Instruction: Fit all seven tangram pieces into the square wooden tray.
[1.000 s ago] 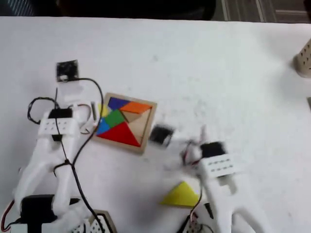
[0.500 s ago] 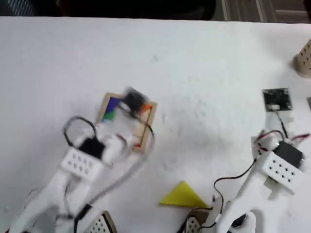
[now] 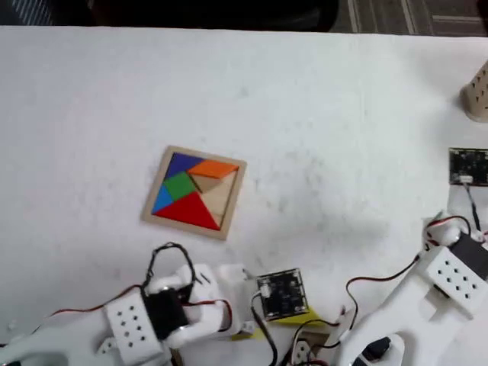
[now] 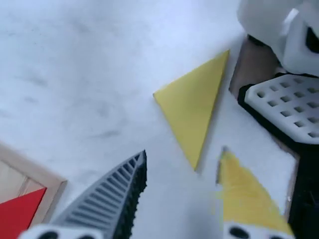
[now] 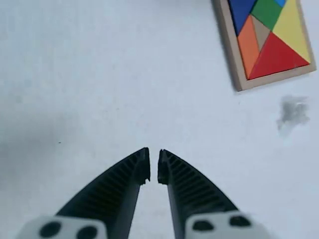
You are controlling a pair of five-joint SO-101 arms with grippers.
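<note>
The square wooden tray (image 3: 232, 200) lies left of the table's centre with several coloured pieces in it and a patch of bare wood on its right side. A loose yellow triangle (image 4: 194, 107) lies flat near the front edge. My left gripper (image 4: 182, 159) hovers open just short of it, one finger either side of its near corner, holding nothing. In the high view the left wrist's board covers most of the yellow triangle (image 3: 303, 315). My right gripper (image 5: 152, 167) is shut and empty over bare table, far from the tray (image 5: 229, 50).
The right arm (image 3: 450, 278) stands at the table's right edge. A perforated white part (image 4: 284, 107) and a brown base sit close beside the triangle. A pale perforated object (image 3: 476, 95) is at the far right.
The left arm swung from over the tray down to the front, above the yellow triangle. The right arm drew away to the right edge. The tray and triangle stayed put.
</note>
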